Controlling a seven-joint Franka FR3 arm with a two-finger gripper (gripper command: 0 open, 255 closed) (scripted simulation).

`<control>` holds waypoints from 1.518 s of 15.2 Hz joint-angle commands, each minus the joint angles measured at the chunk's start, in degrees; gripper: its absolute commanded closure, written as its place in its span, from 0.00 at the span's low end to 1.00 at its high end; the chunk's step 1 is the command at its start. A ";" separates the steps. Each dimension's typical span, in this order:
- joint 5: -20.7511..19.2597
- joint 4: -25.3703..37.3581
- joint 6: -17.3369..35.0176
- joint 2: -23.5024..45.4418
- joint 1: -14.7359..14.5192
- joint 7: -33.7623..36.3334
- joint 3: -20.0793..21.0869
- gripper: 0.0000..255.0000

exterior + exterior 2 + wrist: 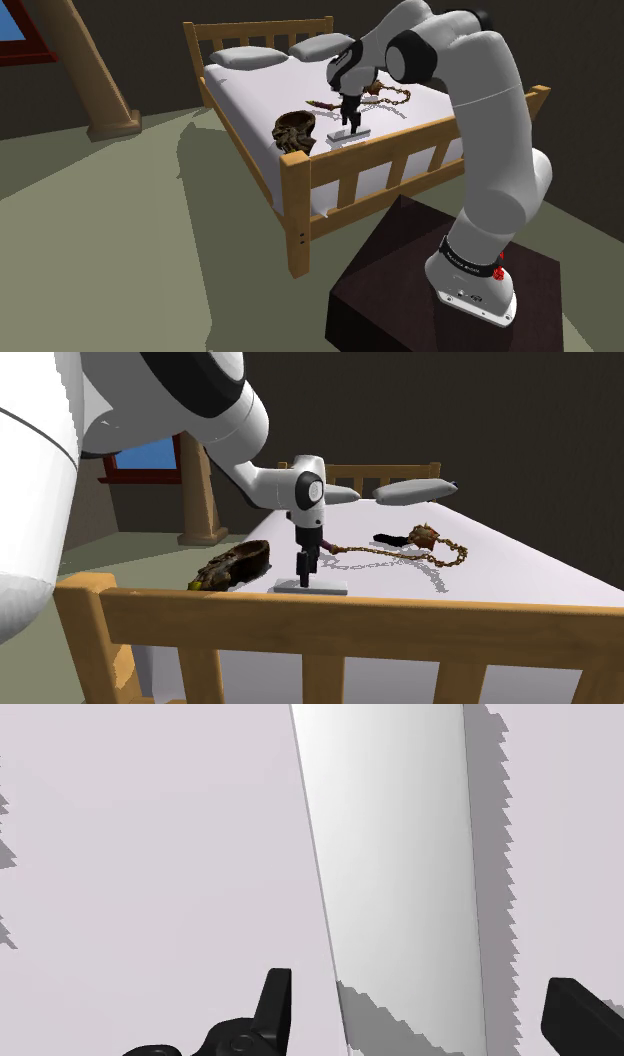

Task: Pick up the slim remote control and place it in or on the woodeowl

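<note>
The slim remote control (345, 137) is a flat pale grey slab lying on the white bed sheet near the footboard. My black gripper (351, 124) points straight down right over it, open. In the second exterior view the gripper (304, 579) has its tips just above the remote (325, 589). Along the hand, the remote (400, 854) runs lengthwise between my gripper (425, 1014); both fingers (276, 1002) stand apart on either side of it. The carved brown wooden bowl (296, 131) sits on the sheet towards the shoulder view's left of the remote, also seen as the bowl (235, 564).
A spiked ball on a brown chain (390, 95) lies on the bed beyond the gripper. Two pillows (245, 57) rest at the headboard. The wooden footboard rail (380, 150) runs close beside the remote. My dark stand (400, 290) is at the bed's foot.
</note>
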State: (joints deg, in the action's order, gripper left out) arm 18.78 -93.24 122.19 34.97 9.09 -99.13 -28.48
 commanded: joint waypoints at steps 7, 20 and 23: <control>0.99 -0.85 2.51 1.77 0.45 -0.76 0.72 0.00; 0.99 -0.79 2.48 1.81 0.46 -0.75 0.73 1.00; 0.76 -0.74 1.99 1.33 0.35 -0.63 0.55 1.00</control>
State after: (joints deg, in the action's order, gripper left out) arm 19.67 -93.87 124.36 36.60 9.53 -99.84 -27.83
